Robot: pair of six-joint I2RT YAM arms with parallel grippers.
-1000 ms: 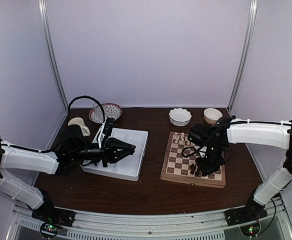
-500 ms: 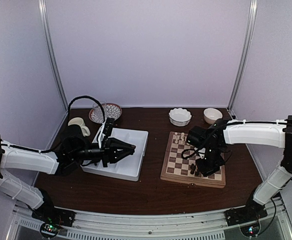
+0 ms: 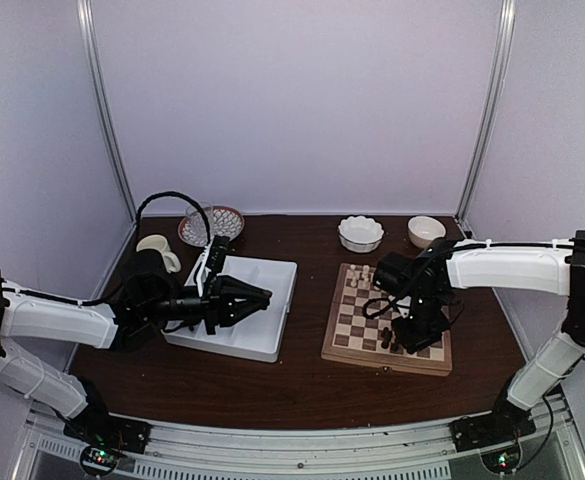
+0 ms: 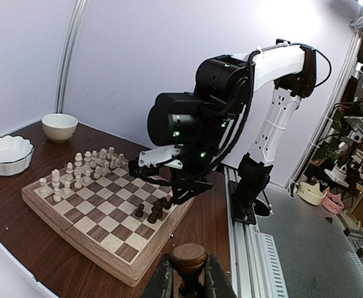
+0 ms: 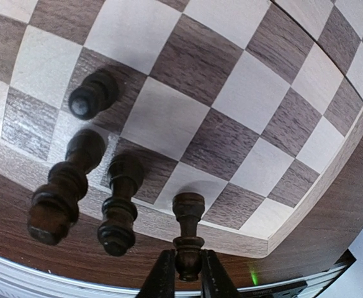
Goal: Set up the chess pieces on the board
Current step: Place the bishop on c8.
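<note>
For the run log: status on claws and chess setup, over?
Left claw shut on a dark piece, over the tray. Right claw straddles a second dark piece on the board's edge row, grip unclear. Three other pieces close beside it.

High rear overview of the table [image 3: 302,388]; left wrist sideways toward the board [image 4: 89,215], right wrist close above it.
</note>
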